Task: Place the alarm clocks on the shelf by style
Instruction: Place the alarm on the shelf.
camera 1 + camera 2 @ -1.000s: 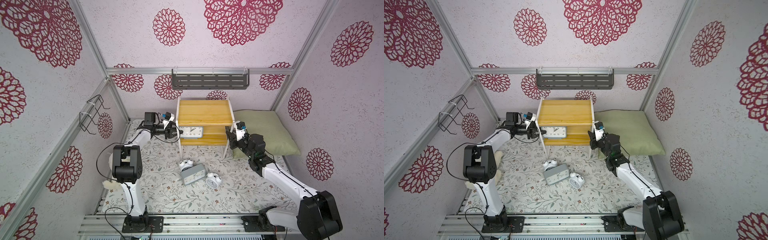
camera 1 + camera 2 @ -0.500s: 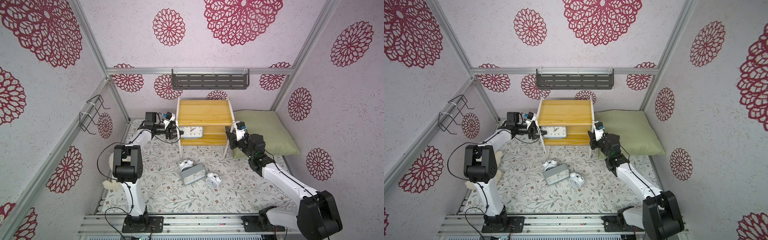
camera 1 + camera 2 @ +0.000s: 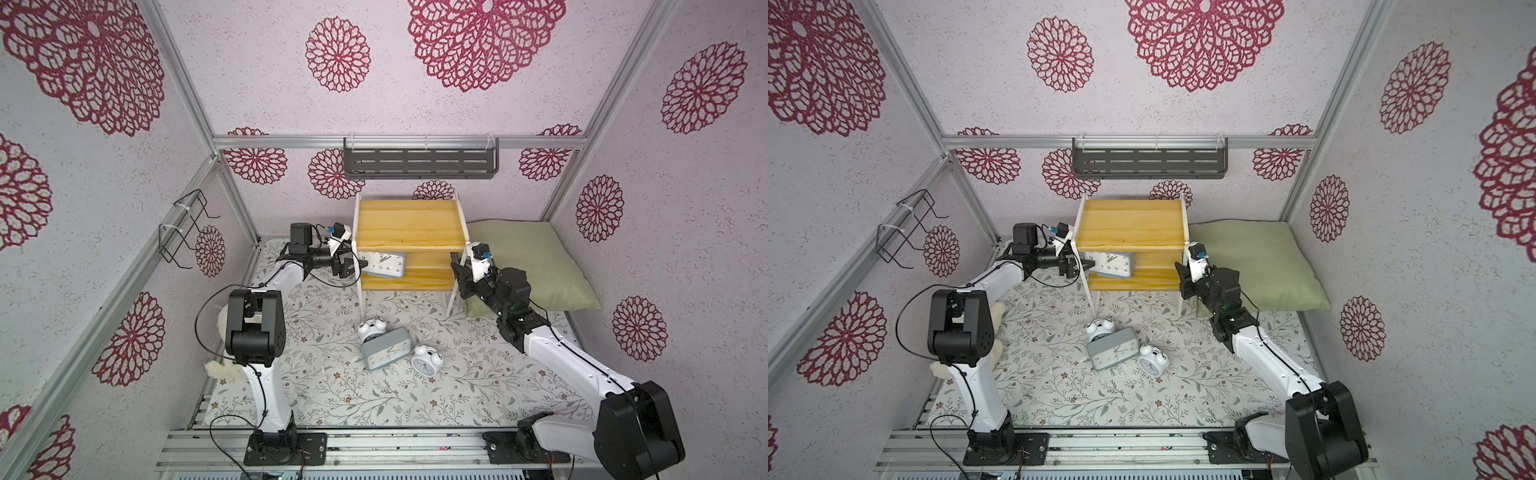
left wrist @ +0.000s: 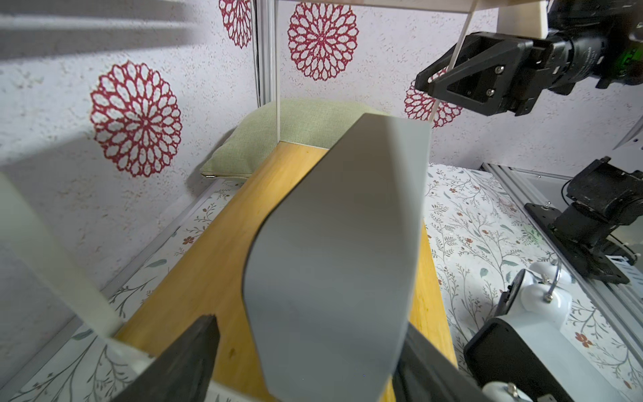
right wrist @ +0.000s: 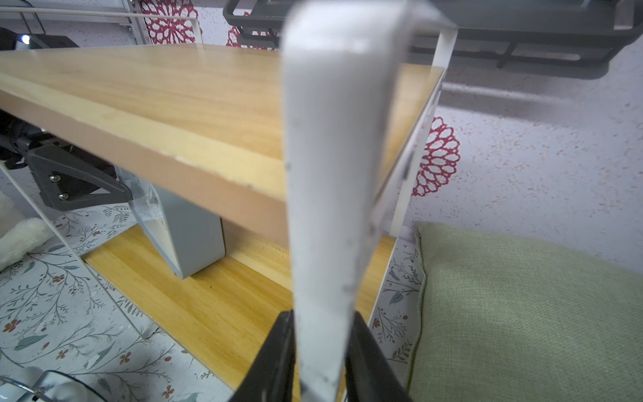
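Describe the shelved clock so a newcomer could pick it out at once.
Find the wooden shelf beside the green pillow. On its lower board, by the left gripper, stands a grey clock. Its twin lies on the floor between two white bell clocks.

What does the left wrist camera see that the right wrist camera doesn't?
Only the left wrist view shows the right arm's black base on its rail. Only the right wrist view shows the dark wall rack and the top board's upper face. Both show the grey clock on the lower board and the green pillow.
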